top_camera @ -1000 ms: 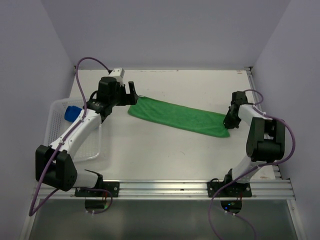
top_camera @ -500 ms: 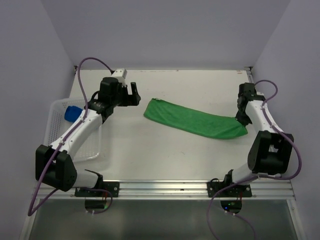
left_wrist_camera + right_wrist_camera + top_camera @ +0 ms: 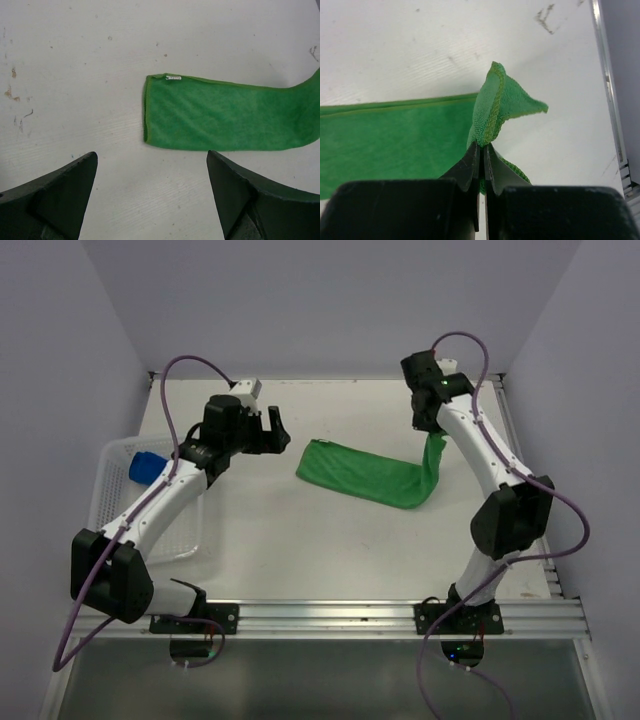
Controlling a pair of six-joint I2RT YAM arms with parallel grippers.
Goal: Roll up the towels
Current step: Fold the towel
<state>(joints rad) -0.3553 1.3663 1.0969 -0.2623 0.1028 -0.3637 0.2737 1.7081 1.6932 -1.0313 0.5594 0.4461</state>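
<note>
On the tabletop's (image 3: 300,540) right side, my right hand (image 3: 481,149) pinches one end of the green towel (image 3: 362,472) aloft; it droops, soft and light, the rest lying flat. My left hand (image 3: 151,156) gapes empty near the free hemmed end, the likeliest hold.

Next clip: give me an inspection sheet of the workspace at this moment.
Surface: white table, scuffed and stained.
Job's things: green towel folded into a strip, flat on the table except its right end, which is held up; blue towel in the basket.
Clutter: white mesh basket at the left edge.
End effectors: left end effector open, near the green towel's left end, touching nothing; right end effector shut on the green towel's end.
Cables: purple cables loop over both arms, off the towels.
Surroundings: pale walls; metal rail at the near edge.
</note>
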